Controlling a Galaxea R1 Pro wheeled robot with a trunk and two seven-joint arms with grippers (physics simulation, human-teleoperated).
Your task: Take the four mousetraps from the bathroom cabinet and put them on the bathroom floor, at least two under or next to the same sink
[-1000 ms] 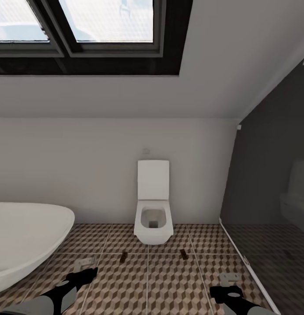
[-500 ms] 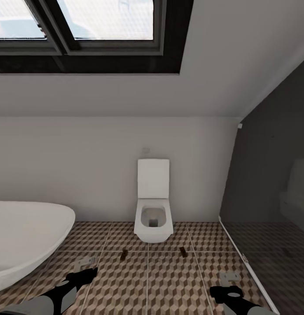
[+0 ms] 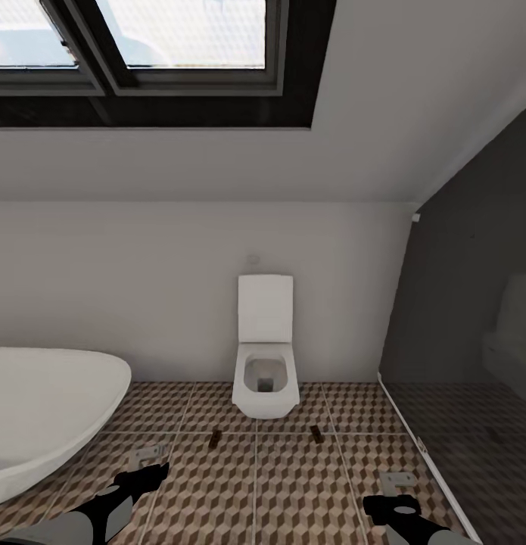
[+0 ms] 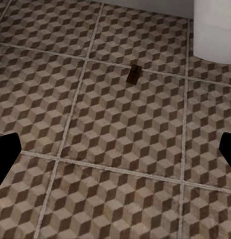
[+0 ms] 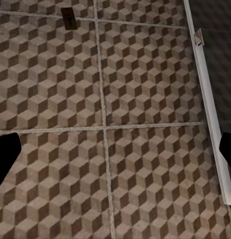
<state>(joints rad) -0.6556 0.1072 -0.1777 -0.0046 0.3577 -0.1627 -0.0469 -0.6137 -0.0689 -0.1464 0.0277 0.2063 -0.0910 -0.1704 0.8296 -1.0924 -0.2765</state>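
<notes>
Both grippers, left (image 3: 145, 478) and right (image 3: 387, 505), hang wide open and empty (fingertips well apart) above the floor (image 3: 293, 484). Two mousetraps lie farther off, one (image 3: 214, 438) left, one (image 3: 316, 434) right, before one toilet (image 3: 266, 363).

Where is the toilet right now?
In the head view, the toilet hangs centrally on the far wall, right of the bathtub, left of the dark glass partition.
</notes>
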